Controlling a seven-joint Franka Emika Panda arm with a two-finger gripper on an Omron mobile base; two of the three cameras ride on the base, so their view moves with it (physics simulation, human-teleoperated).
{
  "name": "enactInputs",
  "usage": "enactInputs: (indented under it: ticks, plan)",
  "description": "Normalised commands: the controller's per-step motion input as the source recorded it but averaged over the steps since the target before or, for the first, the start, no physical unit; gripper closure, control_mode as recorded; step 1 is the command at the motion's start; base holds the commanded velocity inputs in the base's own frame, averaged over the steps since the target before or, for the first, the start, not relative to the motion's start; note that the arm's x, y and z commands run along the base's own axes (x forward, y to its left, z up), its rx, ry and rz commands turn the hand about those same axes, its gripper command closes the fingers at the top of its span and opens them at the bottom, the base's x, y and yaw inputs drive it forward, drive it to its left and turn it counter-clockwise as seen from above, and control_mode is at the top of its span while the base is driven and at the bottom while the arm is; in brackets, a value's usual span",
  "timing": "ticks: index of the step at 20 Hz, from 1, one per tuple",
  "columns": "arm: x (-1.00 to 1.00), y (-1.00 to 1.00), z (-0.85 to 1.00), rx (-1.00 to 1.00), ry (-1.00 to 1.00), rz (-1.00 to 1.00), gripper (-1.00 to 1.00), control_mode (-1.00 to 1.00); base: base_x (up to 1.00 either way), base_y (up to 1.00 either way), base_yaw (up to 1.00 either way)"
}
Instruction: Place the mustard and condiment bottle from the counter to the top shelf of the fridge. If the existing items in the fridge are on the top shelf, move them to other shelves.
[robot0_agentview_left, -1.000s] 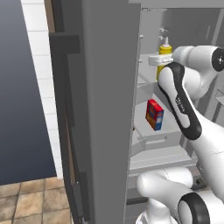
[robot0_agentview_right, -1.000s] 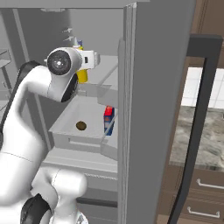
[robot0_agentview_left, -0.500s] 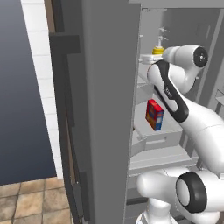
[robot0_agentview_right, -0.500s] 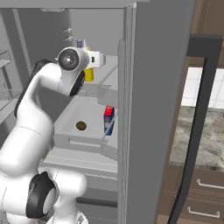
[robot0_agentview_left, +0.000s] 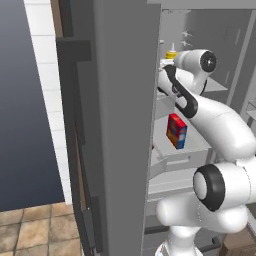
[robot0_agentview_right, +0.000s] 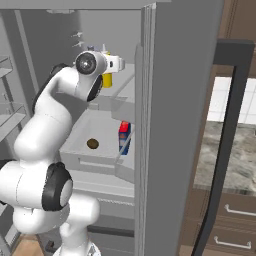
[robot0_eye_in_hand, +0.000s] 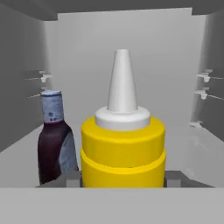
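Gripping the mustard (robot0_eye_in_hand: 123, 148), the hand (robot0_eye_in_hand: 123, 180) has its two dark fingertips (robot0_eye_in_hand: 72, 179) pressed against either side of the yellow bottle around the upper middle of its body, the pale pointed nozzle standing upright above them. The bottle sits inside the fridge (robot0_agentview_left: 125, 125) cavity over the top shelf (robot0_eye_in_hand: 192, 153); whether its base touches the shelf cannot be told. Just beside the mustard, on its left in the hand view, the condiment bottle (robot0_eye_in_hand: 54, 140) stands upright on the same shelf, dark-bodied with a pale neck and cap. From the right base view the mustard (robot0_agentview_right: 107, 79) shows yellow beyond the arm's wrist. On a lower shelf a red carton (robot0_agentview_left: 176, 131) stands upright near the shelf's front edge, and a small brown round thing (robot0_agentview_right: 92, 144) lies near it.
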Motion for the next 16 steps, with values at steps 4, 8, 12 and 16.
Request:
enactInputs:
  ticks: [4,8,12,16]
  plan:
    - [0.81,0.00,-0.32,0.00,0.00,-0.01,1.00,-1.00,0.00,0.00,0.00]
    - [0.56,0.00,-0.49,0.00,0.00,0.00,1.00,-1.00,0.00,0.00,0.00]
    - [0.29,0.00,-0.47,0.00,0.00,0.00,1.00,-1.00,0.00,0.00,0.00]
    - [0.00,-0.02,-0.31,0.00,0.00,0.00,1.00,-1.00,0.00,0.00,0.00]
